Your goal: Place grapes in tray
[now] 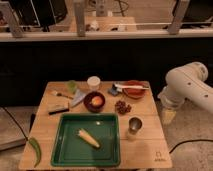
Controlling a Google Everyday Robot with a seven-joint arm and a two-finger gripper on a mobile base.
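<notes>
Grapes [122, 107] lie on the wooden surface [147, 150], right of centre in the camera view. They sit just above the upper right corner of the green tray [67, 152] and outside it. The placing is therefore judged not yet begun.

The hand [168, 116] hangs at the right of the frame, off the surface's right edge and apart from the grapes. Whether it is released or clenched cannot be told.

Hazards noted:
- A metal cup [134, 125] stands just below and right of the grapes, roughly on the line from the hand. A low sweep in from the right is likely to knock it over.
- A dark bowl [95, 101] sits just left of the grapes and an orange dish [133, 90] just above them. A wide or off-centre descent may strike either.
- The cluster looks soft and loose. An over-firm squeeze may crush it, and a partial hold may shed berries.
- A corn cob [88, 138] lies in the tray. Grapes let go onto it may roll, so the bare upper part of the tray is safer.
</notes>
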